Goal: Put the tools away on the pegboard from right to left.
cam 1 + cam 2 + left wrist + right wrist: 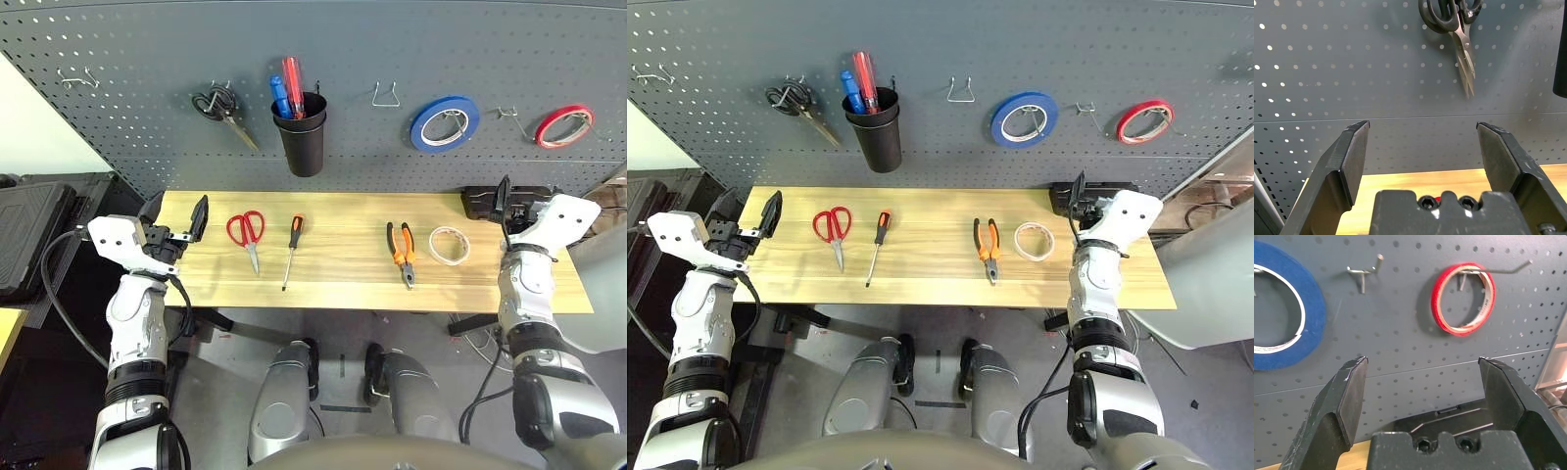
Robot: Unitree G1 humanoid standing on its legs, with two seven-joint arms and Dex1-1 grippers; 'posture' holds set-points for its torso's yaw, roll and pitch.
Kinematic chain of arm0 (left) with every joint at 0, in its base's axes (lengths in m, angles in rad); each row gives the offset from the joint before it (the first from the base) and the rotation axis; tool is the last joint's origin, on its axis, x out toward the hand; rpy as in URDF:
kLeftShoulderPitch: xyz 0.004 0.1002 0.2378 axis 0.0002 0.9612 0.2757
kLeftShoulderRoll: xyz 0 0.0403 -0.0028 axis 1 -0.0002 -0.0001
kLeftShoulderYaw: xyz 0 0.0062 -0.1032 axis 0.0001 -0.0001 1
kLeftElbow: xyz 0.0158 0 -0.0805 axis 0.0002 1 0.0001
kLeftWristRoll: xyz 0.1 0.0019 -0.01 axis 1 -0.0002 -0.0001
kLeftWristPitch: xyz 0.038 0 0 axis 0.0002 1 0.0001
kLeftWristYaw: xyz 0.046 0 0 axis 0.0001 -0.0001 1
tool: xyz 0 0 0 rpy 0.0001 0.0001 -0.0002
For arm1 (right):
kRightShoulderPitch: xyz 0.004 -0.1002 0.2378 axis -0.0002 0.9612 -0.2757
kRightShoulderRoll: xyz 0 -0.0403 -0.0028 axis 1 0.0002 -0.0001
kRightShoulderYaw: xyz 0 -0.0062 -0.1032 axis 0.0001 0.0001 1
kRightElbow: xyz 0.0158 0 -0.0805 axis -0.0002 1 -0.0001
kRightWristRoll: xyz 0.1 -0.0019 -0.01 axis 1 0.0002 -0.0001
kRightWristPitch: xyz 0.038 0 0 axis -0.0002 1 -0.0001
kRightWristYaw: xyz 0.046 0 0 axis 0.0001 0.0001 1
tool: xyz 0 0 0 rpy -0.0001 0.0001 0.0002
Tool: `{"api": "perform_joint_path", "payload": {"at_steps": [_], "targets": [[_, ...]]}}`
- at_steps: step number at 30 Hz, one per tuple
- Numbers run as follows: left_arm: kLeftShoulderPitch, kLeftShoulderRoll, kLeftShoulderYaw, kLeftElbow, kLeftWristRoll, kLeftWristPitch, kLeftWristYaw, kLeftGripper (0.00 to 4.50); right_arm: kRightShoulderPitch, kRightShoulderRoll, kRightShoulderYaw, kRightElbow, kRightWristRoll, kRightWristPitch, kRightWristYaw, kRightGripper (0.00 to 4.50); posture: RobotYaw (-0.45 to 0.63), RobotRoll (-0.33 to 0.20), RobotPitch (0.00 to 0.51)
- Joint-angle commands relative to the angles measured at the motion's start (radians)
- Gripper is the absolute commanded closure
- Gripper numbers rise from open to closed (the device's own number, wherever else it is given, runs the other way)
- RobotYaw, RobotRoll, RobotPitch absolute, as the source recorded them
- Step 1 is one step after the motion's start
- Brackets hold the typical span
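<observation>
- Both silver arms sit nearest, at the table's ends: left gripper (pixel 176 217) and right gripper (pixel 1422 396), each with black wedge fingers spread wide, holding nothing.
- Pegboard (pixel 392 44), dark grey matte panel dotted with small holes, stands behind everything, carrying wire hooks, a black cup (pixel 302 135), blue tape (pixel 444 123), red tape (pixel 563 125) and black scissors (pixel 223 110).
- Table (pixel 343 279) is pale wood plank, long and rectangular.
- Lying on it, right to left: white tape (pixel 449 245), a thin flat ring; pliers (pixel 401 252) with orange-black grips; slim screwdriver (pixel 292 249); red scissors (pixel 247 235), blades pointing near.
</observation>
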Motion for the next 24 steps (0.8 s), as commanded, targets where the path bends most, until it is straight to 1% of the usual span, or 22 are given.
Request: {"api": "perform_joint_path", "payload": {"at_steps": [1, 8, 11, 14, 16, 21, 24], "targets": [[0.017, 0.003, 0.002, 0.012, 0.002, 0.0, -0.002, 0.03, 0.002, -0.001, 0.0, 0.015, -0.006, -0.003, 0.005, 0.0, 0.18, 0.0, 0.17], [0.026, -0.005, -0.01, -0.003, 0.003, 0.009, -0.005, 0.03, -0.005, -0.006, 0.001, 0.022, -0.008, 0.002, 0.012, 0.0, 0.16, 0.0, 0.179], [0.035, -0.002, -0.025, -0.022, -0.002, 0.032, -0.027, 0.03, -0.004, -0.012, 0.001, 0.006, -0.003, 0.049, 0.02, 0.0, 0.16, 0.0, 0.183], [0.052, 0.017, -0.053, -0.052, -0.005, 0.069, -0.079, 0.03, 0.007, -0.036, 0.034, -0.027, -0.043, 0.132, 0.026, 0.0, 0.13, 0.0, 0.194], [0.065, 0.031, -0.07, -0.075, -0.009, 0.097, -0.115, 0.03, 0.024, -0.035, 0.048, -0.079, -0.045, 0.178, 0.035, 0.0, 0.11, 0.0, 0.194], [0.096, 0.074, -0.161, -0.145, 0.007, 0.159, -0.237, 0.03, 0.079, -0.062, 0.071, -0.198, -0.04, 0.306, 0.091, 0.0, 0.07, 0.0, 0.194], [0.094, 0.115, -0.222, -0.179, 0.024, 0.196, -0.313, 0.03, 0.102, -0.095, 0.095, -0.234, -0.056, 0.377, 0.128, 0.0, 0.06, 0.0, 0.195]]}}
